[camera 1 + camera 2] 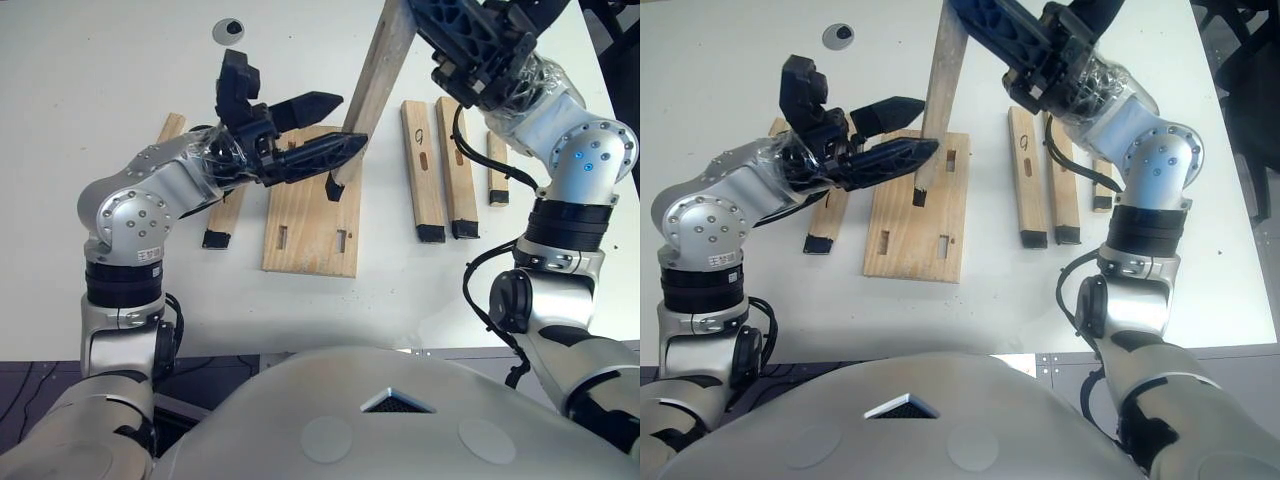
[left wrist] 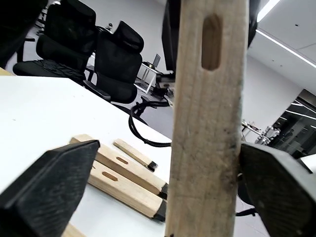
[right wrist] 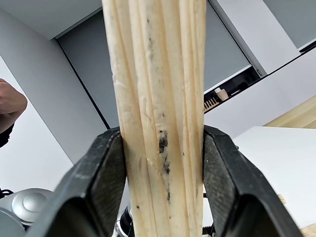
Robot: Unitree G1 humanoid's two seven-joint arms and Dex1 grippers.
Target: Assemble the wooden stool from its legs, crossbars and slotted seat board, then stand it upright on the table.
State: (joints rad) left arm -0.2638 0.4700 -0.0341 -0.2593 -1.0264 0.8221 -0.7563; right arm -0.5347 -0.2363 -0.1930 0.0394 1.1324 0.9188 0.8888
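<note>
The slotted seat board [image 1: 305,225] lies flat in the middle of the table. A wooden leg [image 1: 375,75] is held tilted over it, its black-tipped lower end [image 1: 335,187] hanging in the air above the board. My right gripper [image 3: 160,192] is shut on the leg's upper part, with both fingers [image 3: 98,187] pressed against the wood. My left gripper [image 1: 340,125] is open and straddles the leg low down. In the left wrist view one pad [image 2: 281,190] is at the leg [image 2: 207,123], while the other pad [image 2: 49,192] stands well apart.
Two more legs [image 1: 422,170] [image 1: 457,165] and a short crossbar [image 1: 497,170] lie right of the board. Another leg [image 1: 225,215] lies left of it, under my left arm. A round grommet [image 1: 228,30] sits at the far table edge.
</note>
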